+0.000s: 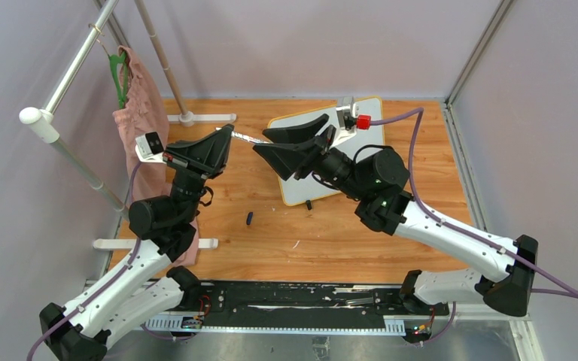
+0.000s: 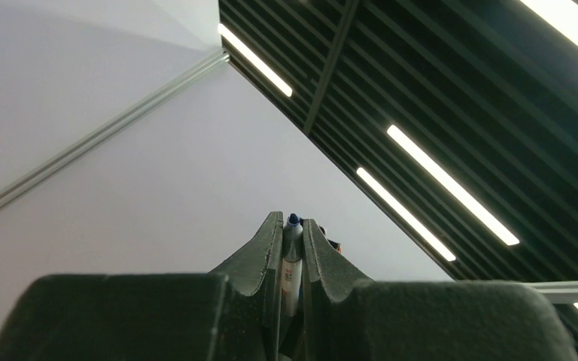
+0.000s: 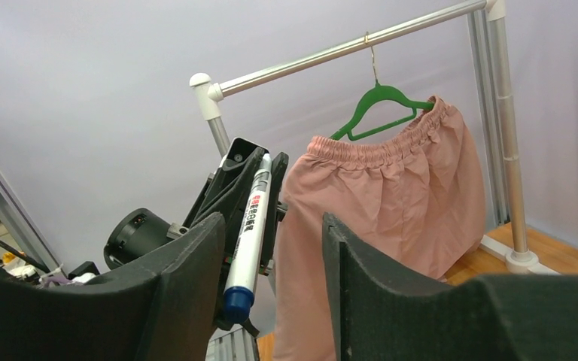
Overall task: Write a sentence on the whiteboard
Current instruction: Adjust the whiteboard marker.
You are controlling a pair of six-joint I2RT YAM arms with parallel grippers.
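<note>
The whiteboard [image 1: 369,139] lies flat at the back of the wooden table, largely covered by my right arm. No sentence shows on its bare parts. My left gripper [image 1: 228,140] [image 2: 292,222] is shut on a white marker [image 2: 291,263] [image 3: 252,226], held up in the air with its blue end pointing toward the right arm. My right gripper [image 1: 260,141] [image 3: 272,219] is open. Its jaws stand on either side of the marker's blue end, which lies close to the left-hand finger [image 3: 196,256]; I cannot tell whether they touch.
A small dark blue cap [image 1: 249,218] lies on the table in front of the board. A metal clothes rack [image 1: 68,71] stands at the left with pink shorts [image 1: 141,113] [image 3: 391,195] on a green hanger [image 3: 380,105]. Its white foot [image 1: 196,118] rests near the board.
</note>
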